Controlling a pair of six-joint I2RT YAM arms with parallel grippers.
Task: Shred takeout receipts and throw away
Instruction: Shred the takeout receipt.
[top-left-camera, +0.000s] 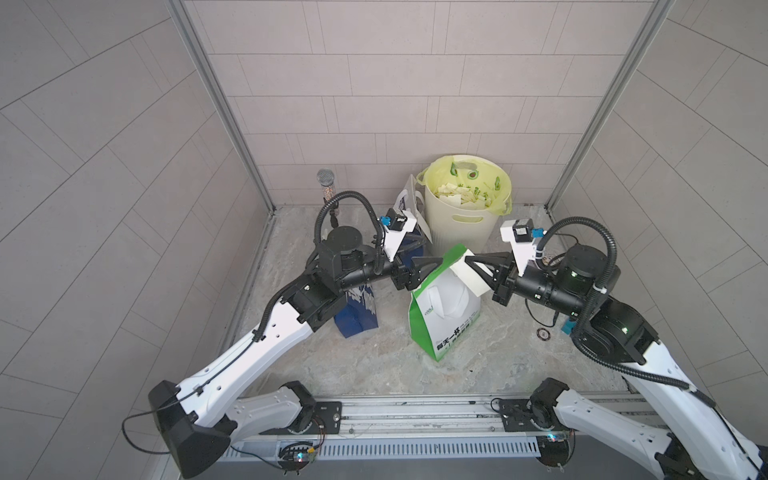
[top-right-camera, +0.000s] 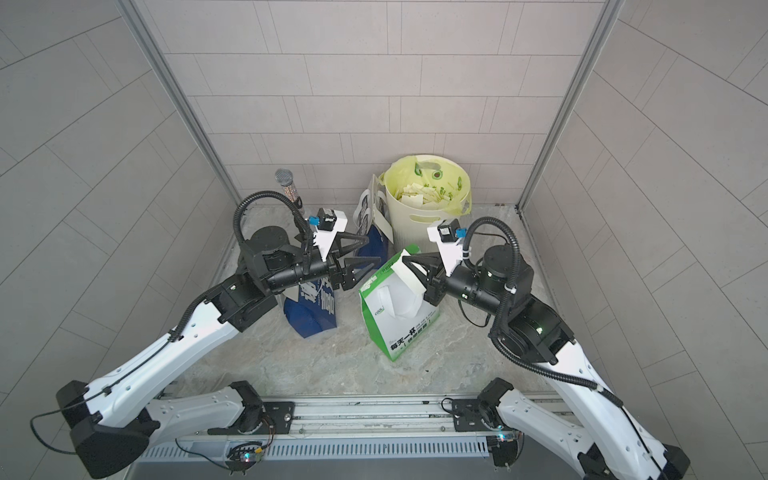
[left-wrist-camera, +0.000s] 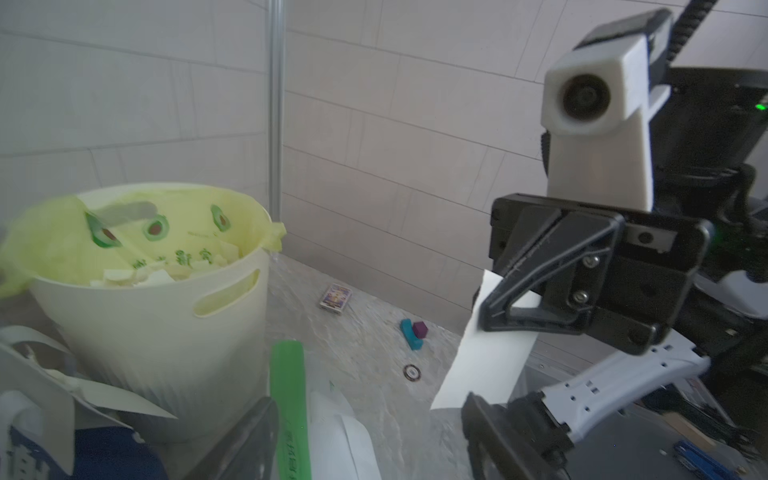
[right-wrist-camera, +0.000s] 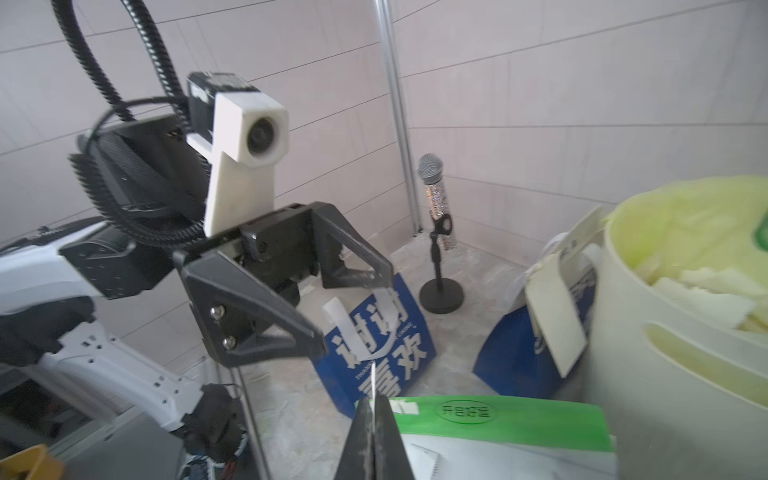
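This is a robotics lab cell dressed as a domestic corner. Grey tile-patterned wall panels (top-left-camera: 374, 83) meet at bare aluminium posts (top-left-camera: 222, 104) around a marble-look surface (top-left-camera: 374, 365). Two white robot arms (top-left-camera: 257, 353) are bolted to a metal rail (top-left-camera: 415, 415) along its near edge. A lined waste bin (top-left-camera: 461, 232) and a stand microphone (top-left-camera: 326, 178) sit near its far edge.

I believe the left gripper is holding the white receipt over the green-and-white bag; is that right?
Not quite: the right gripper holds the receipt, shut on it, as the left wrist view shows. The left gripper is open and empty. The receipt does hang over the green-and-white bag.
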